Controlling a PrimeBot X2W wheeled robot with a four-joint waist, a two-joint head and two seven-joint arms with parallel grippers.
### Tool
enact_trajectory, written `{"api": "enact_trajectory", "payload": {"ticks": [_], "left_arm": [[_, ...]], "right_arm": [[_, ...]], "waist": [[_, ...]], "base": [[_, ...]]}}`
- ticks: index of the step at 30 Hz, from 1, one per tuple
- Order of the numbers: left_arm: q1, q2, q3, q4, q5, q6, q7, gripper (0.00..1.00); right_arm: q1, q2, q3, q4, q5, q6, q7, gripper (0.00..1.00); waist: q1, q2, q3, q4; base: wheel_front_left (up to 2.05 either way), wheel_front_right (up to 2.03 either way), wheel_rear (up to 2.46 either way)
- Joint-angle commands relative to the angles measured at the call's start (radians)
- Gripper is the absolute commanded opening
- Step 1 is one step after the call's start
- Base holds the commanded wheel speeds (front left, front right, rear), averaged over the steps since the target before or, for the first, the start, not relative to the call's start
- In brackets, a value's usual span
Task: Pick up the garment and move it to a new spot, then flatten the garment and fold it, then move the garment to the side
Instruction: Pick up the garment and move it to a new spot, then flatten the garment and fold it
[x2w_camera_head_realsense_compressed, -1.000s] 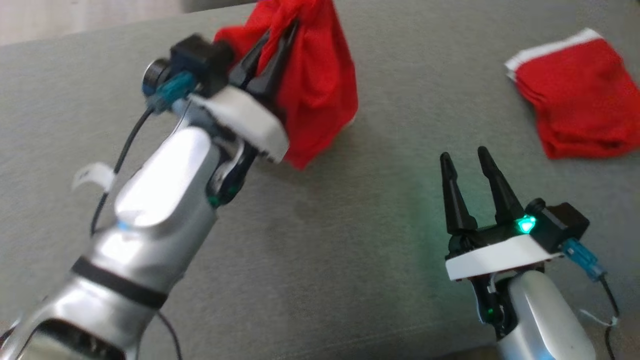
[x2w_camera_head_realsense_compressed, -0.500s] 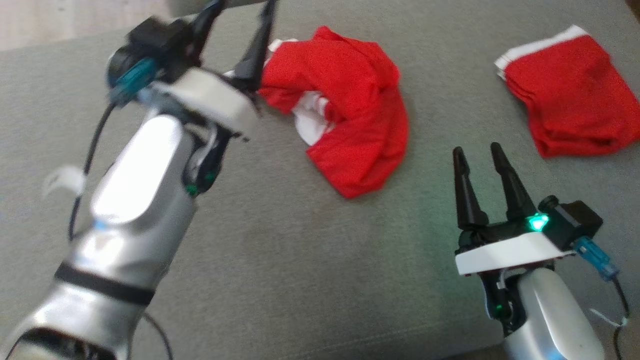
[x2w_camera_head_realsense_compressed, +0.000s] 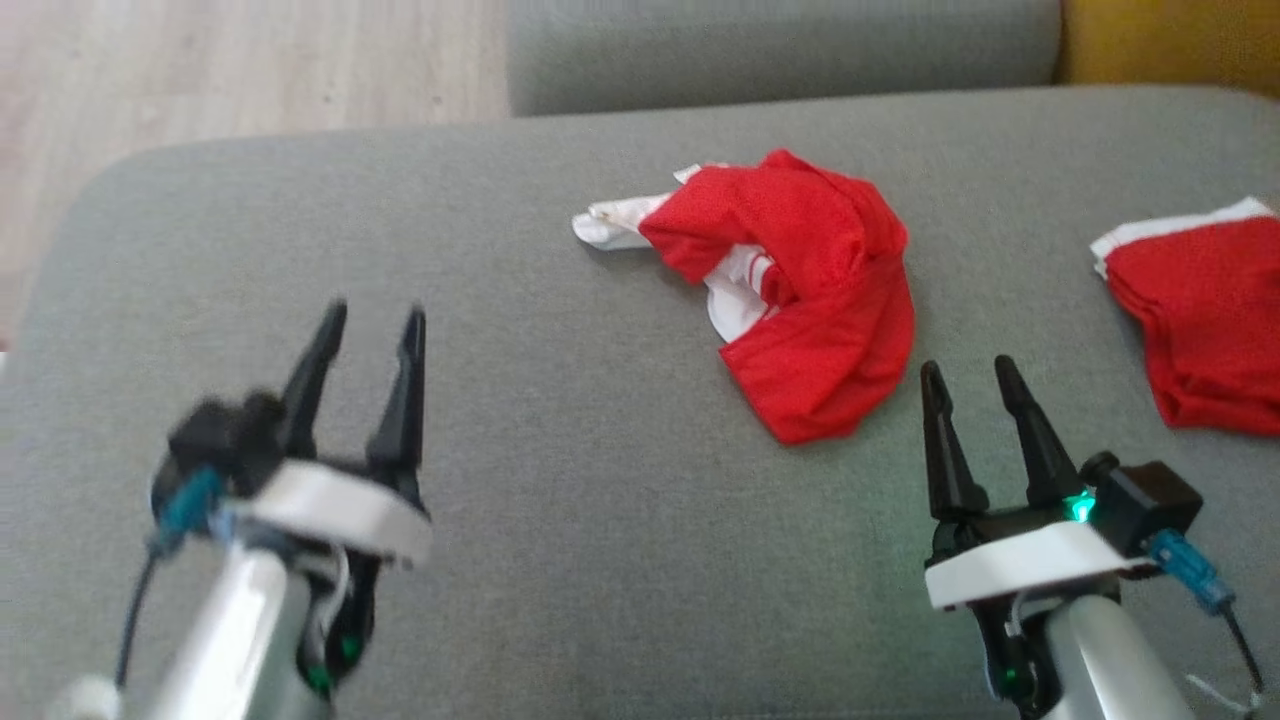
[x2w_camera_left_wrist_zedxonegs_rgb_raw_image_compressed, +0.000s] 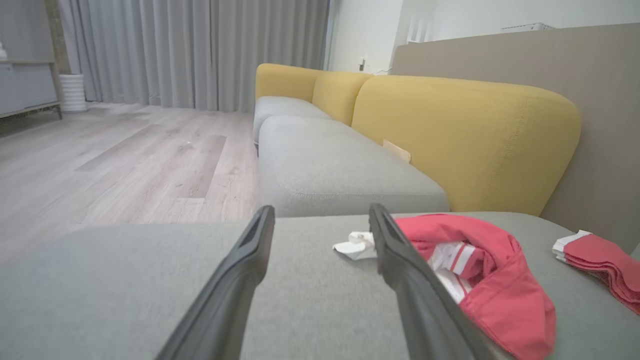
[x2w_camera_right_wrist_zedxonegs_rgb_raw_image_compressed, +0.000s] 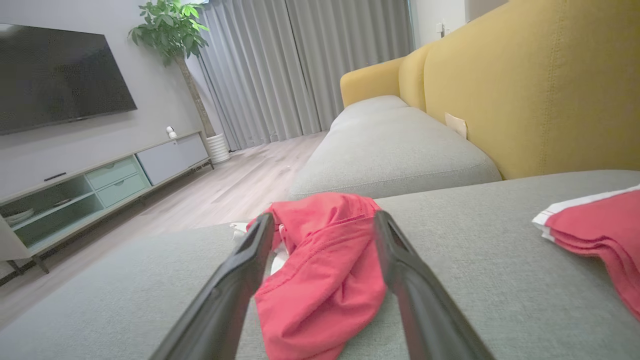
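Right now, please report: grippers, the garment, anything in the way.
Left gripper, right gripper: open, empty. Crumpled red garment lies on grey sofa cushion, not flattened. Second red garment, folded, apart at right; nothing in the way.

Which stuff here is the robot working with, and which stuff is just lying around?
For the job:
- crumpled red garment
- grey seat cushion it lies on

Just lying about:
- folded red garment off to the side
- yellow backrest
- TV
- potted plant
- curtains
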Motion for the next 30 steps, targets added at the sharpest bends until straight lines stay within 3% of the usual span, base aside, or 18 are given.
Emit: {"api": "enact_trajectory", "payload": {"ticks": [1,7,12,20,30], "left_arm": [[0.003,-0.005,0.054,-0.057,0.023,-0.001,-0.005,1.00],[0.128,-0.108,0.127,-0.122,0.072,-0.024,-0.005,1.00],[0.142,-0.142,0.153,-0.134,0.109,-0.055,-0.005,1.00],[0.106,-0.170,0.169,-0.123,0.147,-0.099,-0.005,1.00],[0.078,-0.179,0.118,-0.100,0.127,-0.112,-0.005,1.00]], "right_arm": [[-0.008,-0.002,0.029,-0.027,0.001,-0.001,-0.009,1.00],[-0.002,-0.002,0.035,-0.026,0.004,-0.001,-0.007,1.00],[-0.002,-0.002,0.031,-0.028,0.001,-0.001,-0.002,1.00],[-0.042,-0.002,0.087,-0.005,-0.049,-0.001,0.061,1.00],[-0.181,-0.002,0.060,0.203,-0.172,-0.001,0.147,1.00]], "waist": [[0.0000,0.0000,-0.024,0.018],[0.0000,0.0000,-0.026,0.021],[0.0000,0.0000,-0.019,0.029],[0.0000,0.0000,0.022,0.072],[0.0000,0.0000,0.088,0.191]], "base": [[0.00,0.00,0.00],[0.00,0.00,0.00],[0.00,0.00,0.00],[0.00,0.00,0.00],[0.00,0.00,0.00]]}}
